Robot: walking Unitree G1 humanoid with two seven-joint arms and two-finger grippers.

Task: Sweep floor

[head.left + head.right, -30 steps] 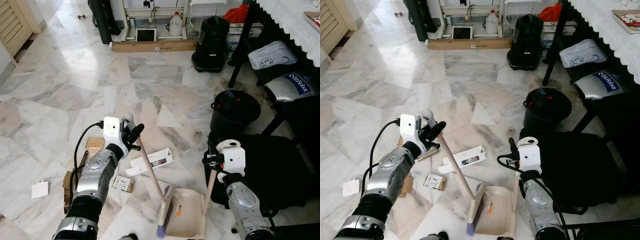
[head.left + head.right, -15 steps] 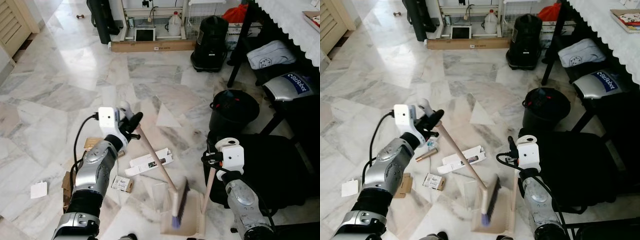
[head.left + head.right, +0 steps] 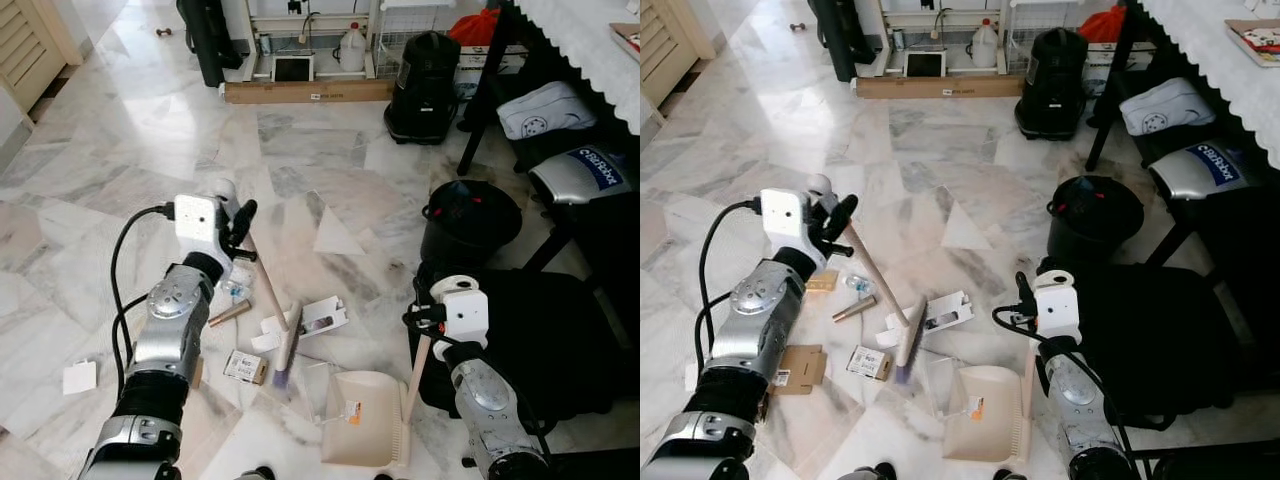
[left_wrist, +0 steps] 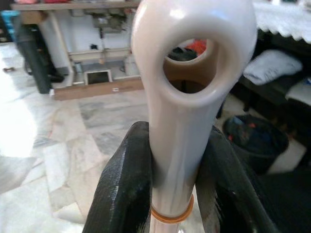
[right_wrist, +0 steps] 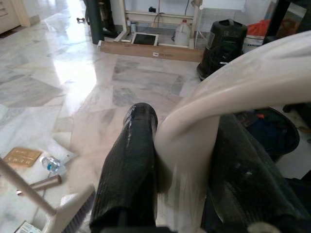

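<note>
Left gripper (image 4: pixel 170 194): clamped on the top of the broom (image 3: pixel 270 310) handle; head down among litter, left of the pan.
Right gripper (image 5: pixel 184 194): closed round the dustpan (image 3: pixel 365 430) handle; pan rests on the floor, near centre.
Progress: early; one small scrap in the pan, most litter unswept.
Litter count: one white box (image 3: pixel 310 322), one small bottle (image 3: pixel 856 284), one tube (image 3: pixel 230 313), several cardboard pieces (image 3: pixel 795 368).
</note>
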